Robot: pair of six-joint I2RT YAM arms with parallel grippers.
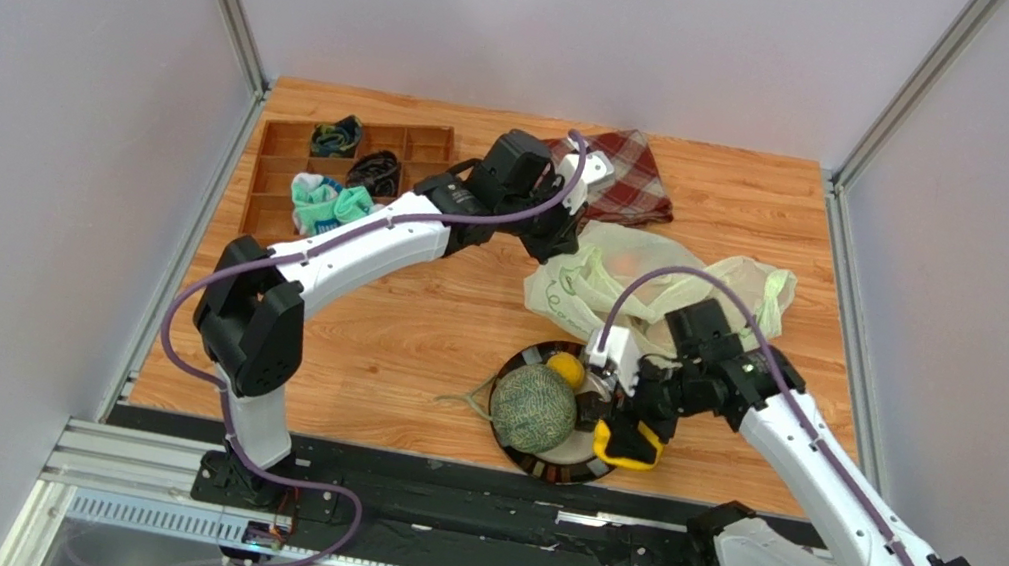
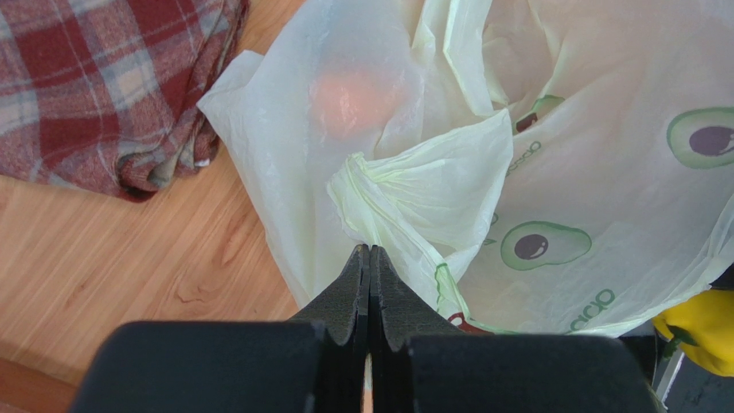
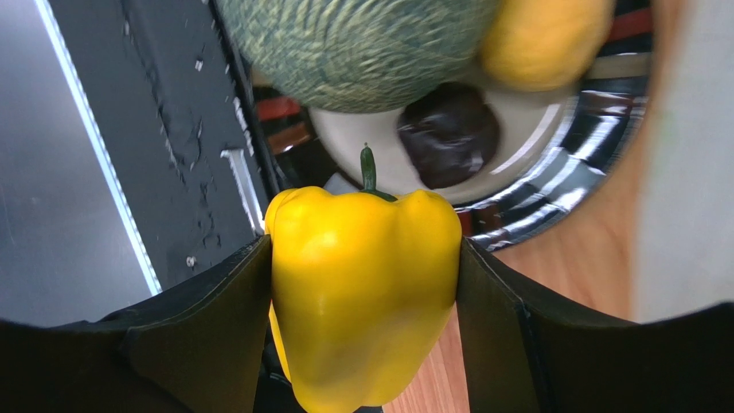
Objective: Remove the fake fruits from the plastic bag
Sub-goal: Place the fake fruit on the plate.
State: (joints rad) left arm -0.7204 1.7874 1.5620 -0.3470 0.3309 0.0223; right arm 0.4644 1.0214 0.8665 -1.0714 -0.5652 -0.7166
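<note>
The plastic bag (image 1: 662, 286) lies crumpled right of centre, pale with avocado prints (image 2: 551, 172). My left gripper (image 2: 369, 249) is shut, its tips pinching a fold of the bag at its left edge (image 1: 551, 242). A round orange (image 2: 349, 103) shows faintly through the film. My right gripper (image 3: 363, 249) grips the yellow pepper-like piece (image 3: 366, 284), held over the near right rim of the plate (image 1: 543, 464). The netted melon (image 1: 534, 406) and a small yellow citrus (image 1: 567, 371) sit on the plate.
A red plaid cloth (image 1: 626, 178) lies behind the bag. A wooden compartment tray (image 1: 274, 163) with rolled socks stands at the back left. The black rail (image 1: 432, 492) runs along the table's near edge, just below the plate.
</note>
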